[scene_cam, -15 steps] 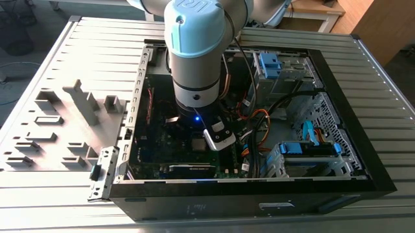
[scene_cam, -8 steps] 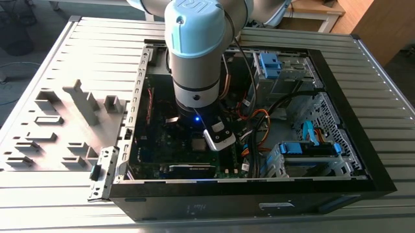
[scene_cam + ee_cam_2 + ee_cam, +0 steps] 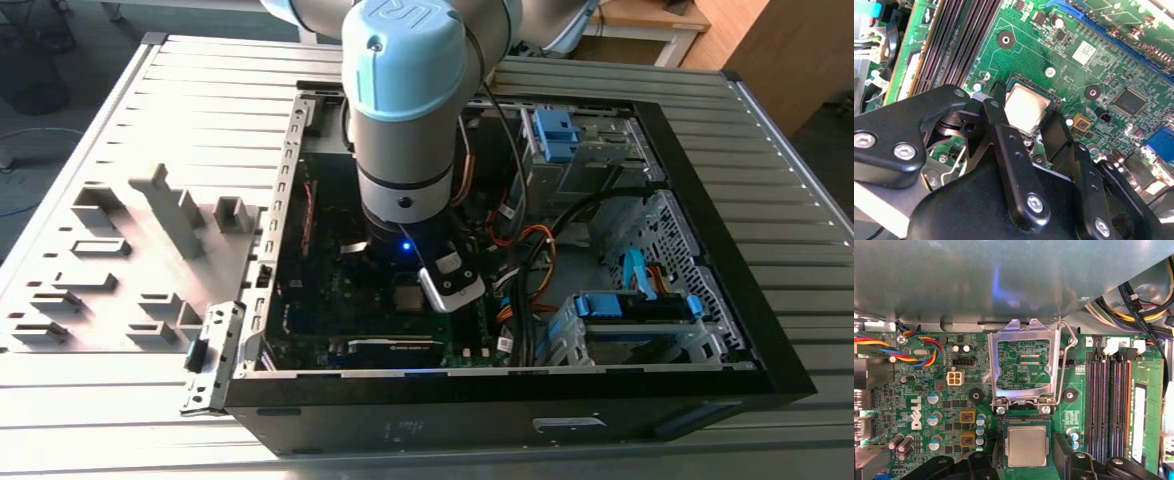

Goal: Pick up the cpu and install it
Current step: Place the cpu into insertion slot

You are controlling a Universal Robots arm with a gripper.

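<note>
Your arm [image 3: 404, 120] hangs near vertical, wrist [image 3: 400, 210] pointing straight down, small blue light [image 3: 404, 243] lit at its base. In the second wrist view your gripper [image 3: 1024, 117] sits low: jaws half open, black fingers [image 3: 1004, 140] parted.

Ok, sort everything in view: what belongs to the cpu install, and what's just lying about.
Job: cpu, seated in its socket; hinged metal frame, swung open; gripper, open, straddling the cpu; computer case.
Lying about: memory slots; cable bundles; blue drive brackets; grey blocks on the table outside the case.
</note>
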